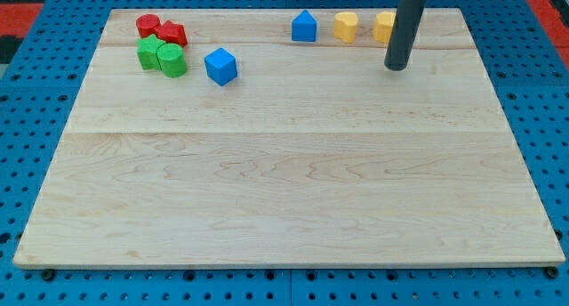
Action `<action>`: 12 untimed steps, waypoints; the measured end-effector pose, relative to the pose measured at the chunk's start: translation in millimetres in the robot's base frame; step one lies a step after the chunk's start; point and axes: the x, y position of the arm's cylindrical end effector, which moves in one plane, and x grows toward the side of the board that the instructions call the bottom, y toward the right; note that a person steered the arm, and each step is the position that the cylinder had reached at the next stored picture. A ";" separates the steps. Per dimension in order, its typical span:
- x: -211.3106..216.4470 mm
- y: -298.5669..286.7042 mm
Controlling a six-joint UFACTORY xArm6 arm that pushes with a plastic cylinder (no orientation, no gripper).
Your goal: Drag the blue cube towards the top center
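Observation:
The blue cube (220,66) sits on the wooden board (284,181) at the upper left, just right of the green blocks. My tip (396,68) rests on the board at the upper right, far to the right of the blue cube and apart from it. The rod partly hides a yellow block (383,27) behind it.
A blue house-shaped block (304,27) and a yellow heart-like block (346,27) lie near the top centre. A red cylinder (148,26), a red star-like block (172,34), a green block (149,52) and a green cylinder (172,60) cluster at the top left.

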 end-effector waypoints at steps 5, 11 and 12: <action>47.8 -225.1; -53.9 -293.2; -58.0 -292.2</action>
